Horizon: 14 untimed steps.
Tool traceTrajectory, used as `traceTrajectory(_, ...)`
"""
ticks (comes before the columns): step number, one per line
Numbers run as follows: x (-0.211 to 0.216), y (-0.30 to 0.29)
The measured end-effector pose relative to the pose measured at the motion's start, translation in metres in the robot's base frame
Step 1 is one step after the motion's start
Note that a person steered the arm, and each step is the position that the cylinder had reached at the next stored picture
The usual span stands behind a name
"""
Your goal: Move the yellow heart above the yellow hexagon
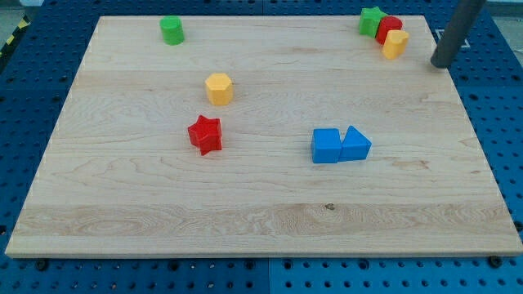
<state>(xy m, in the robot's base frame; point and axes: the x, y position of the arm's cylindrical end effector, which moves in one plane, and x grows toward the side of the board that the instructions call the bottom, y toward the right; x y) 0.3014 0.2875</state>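
The yellow heart point(395, 43) lies near the view's top right corner of the wooden board point(261, 220), touching a red block point(389, 28). The yellow hexagon point(219, 88) sits left of the board's middle, far to the left of the heart. My tip point(442, 63) is at the view's right, just inside the board's right edge, a short way right of and slightly below the yellow heart, not touching it.
A green star point(371, 20) touches the red block at the top right. A green cylinder point(172, 30) stands at the top left. A red star point(205, 135) lies below the hexagon. A blue cube point(326, 146) and blue triangle point(355, 144) sit together right of centre.
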Motion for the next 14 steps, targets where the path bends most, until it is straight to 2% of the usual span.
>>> traceTrajectory(1,-0.041,0.0)
traceTrajectory(3,-0.053,-0.024)
traceTrajectory(6,-0.02,-0.051)
traceTrajectory(9,-0.016,-0.108)
traceTrajectory(11,0.002,-0.107)
traceTrajectory(14,0.007,-0.132)
